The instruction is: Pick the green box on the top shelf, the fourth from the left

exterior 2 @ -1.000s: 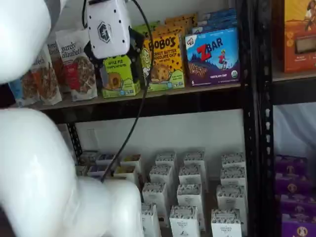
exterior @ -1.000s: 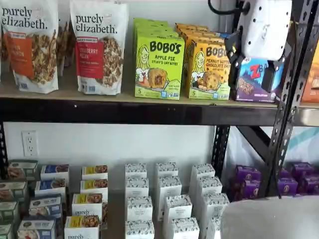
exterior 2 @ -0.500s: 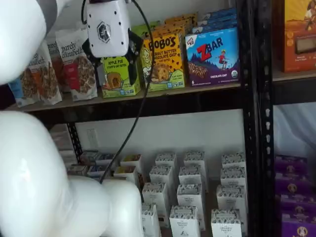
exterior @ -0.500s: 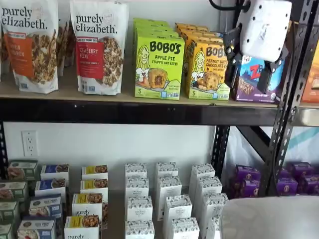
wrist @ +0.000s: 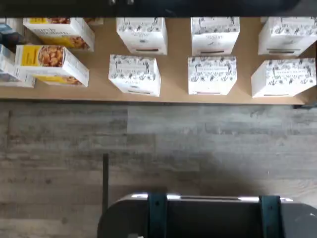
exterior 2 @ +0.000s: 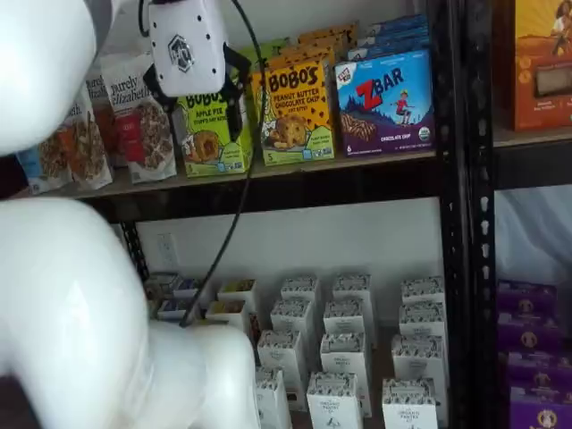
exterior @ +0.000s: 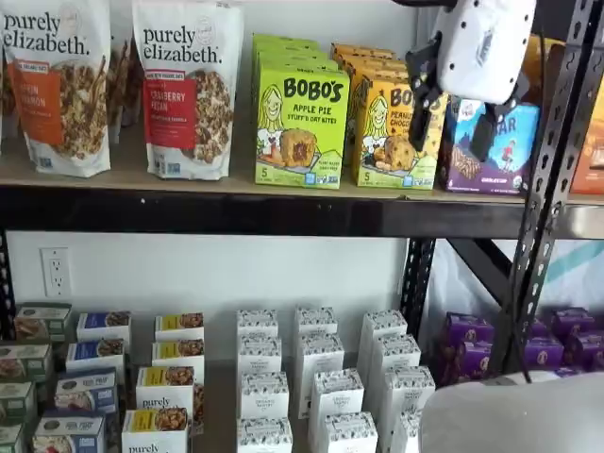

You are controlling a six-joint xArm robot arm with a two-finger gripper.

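Note:
The green box (exterior: 300, 127), a lime Bobo's Apple Pie carton, stands upright on the top shelf (exterior: 236, 213), with more green cartons lined up behind it. My gripper (exterior: 453, 107) hovers in front of the shelf, its white body above two black fingers with a plain gap between them and nothing held. In one shelf view it hangs before the yellow-orange and blue cartons. In the other shelf view the gripper (exterior 2: 197, 96) overlaps the top of the green box (exterior 2: 210, 134) on the top shelf (exterior 2: 295, 186). The wrist view shows the fingers but not the green box.
A yellow-orange Bobo's carton (exterior: 392, 132) and a blue ZBar carton (exterior: 510, 151) stand right of the green box, granola bags (exterior: 189, 90) to its left. A black upright (exterior: 552, 170) stands at the right. Small white cartons (wrist: 134, 74) fill the lower shelf. My white arm (exterior 2: 71, 313) fills the foreground.
The gripper has moved left and slightly up along the top shelf, from in front of the ZBar carton toward the Bobo's cartons. Its fingers stay apart.

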